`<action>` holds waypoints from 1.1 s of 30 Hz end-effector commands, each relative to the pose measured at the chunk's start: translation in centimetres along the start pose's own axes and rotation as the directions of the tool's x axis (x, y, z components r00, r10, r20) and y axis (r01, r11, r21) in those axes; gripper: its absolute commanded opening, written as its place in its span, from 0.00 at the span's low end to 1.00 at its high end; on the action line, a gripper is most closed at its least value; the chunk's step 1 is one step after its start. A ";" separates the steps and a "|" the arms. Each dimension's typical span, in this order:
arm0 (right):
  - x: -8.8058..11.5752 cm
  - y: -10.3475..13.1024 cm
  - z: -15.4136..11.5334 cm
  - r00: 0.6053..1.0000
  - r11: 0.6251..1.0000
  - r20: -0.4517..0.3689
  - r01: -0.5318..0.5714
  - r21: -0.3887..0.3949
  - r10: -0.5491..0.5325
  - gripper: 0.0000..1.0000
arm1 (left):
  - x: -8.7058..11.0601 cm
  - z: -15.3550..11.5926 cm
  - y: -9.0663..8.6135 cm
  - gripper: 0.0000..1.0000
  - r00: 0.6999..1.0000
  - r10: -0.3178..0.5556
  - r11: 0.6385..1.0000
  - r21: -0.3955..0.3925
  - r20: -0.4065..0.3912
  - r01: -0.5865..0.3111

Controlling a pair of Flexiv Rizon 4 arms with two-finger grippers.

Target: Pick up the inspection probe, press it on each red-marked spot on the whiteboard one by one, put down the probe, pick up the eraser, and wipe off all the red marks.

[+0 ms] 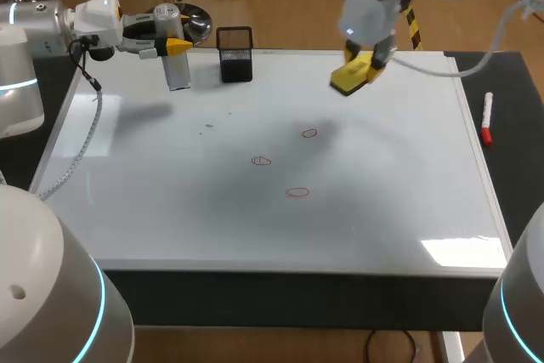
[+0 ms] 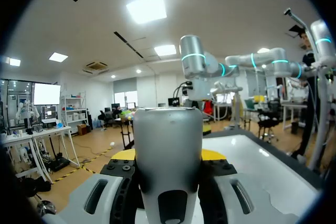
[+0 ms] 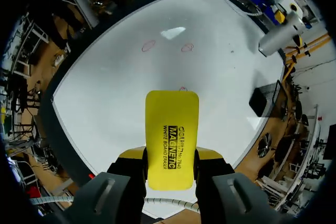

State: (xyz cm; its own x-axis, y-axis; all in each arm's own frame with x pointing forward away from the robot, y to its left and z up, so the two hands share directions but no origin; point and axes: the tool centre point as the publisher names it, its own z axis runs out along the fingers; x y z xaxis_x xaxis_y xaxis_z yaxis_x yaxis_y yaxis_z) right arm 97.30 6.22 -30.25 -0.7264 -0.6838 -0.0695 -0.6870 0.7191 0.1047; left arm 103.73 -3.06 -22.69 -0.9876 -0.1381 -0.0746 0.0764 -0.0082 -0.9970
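Over at ten o'clock on the broad, glossy white whiteboard point(image 1: 170, 210), the left gripper point(image 1: 174, 46) has its yellow-tipped fingers clamped on both sides of the silver-grey cylindrical inspection probe point(image 1: 177, 70). The probe stands upright, its lower end in the air above the board's far-left corner. In the left wrist view the inspection probe point(image 2: 168, 129) fills the space between the fingers of the left gripper point(image 2: 168, 155), a yellow pad pressed on each flank.

Swing to one o'clock. The right gripper point(image 1: 367, 61) hangs above the board with the flat yellow rectangular eraser point(image 1: 350, 78) pinched between its fingers and tilted, clear of the surface. The right wrist view backs that up, with the eraser point(image 3: 172, 135) sticking out ahead of the right gripper point(image 3: 170, 156), gripped on its two long edges.

Near the middle of the board sit three small red pen loops point(image 1: 261, 161), strung from the centre toward five o'clock and well apart from both tools. They show ahead of the eraser in the right wrist view too point(image 3: 187, 48).

A black mesh pen cup point(image 1: 235, 54) stands at eleven o'clock, just beside the probe. A white marker with a red cap point(image 1: 486, 118) lies on the black table point(image 1: 510, 167) at three o'clock, off the board.
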 end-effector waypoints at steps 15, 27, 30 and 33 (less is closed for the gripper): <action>-3.3 14.3 3.9 0.995 0.996 -0.033 0.091 -0.018 -0.091 0.00 | 0.1 0.0 -0.1 0.00 1.000 0.002 1.000 -0.001 0.004 -0.002; -6.2 20.3 6.8 0.986 0.988 -0.050 0.156 -0.019 -0.157 0.00 | 0.1 0.0 -0.1 0.00 1.000 0.002 1.000 -0.001 0.004 -0.002; -6.6 21.2 7.7 0.985 0.986 -0.053 0.166 -0.002 -0.166 0.00 | 0.1 0.0 -0.1 0.00 1.000 0.002 1.000 -0.001 0.004 -0.002; -6.7 21.7 8.8 0.983 0.984 -0.061 0.176 0.002 -0.176 0.00 | 0.1 0.0 -0.1 0.00 1.000 0.002 1.000 -0.001 0.004 -0.002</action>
State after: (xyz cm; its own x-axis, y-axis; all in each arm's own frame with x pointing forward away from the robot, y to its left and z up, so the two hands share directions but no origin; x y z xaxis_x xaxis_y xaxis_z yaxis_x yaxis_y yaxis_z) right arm 86.97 26.40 -35.25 -0.5956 -0.8016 -0.0521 -0.8013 0.5883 0.1092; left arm 103.74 -3.06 -22.69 -0.9876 -0.1382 -0.0746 0.0764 -0.0082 -0.9970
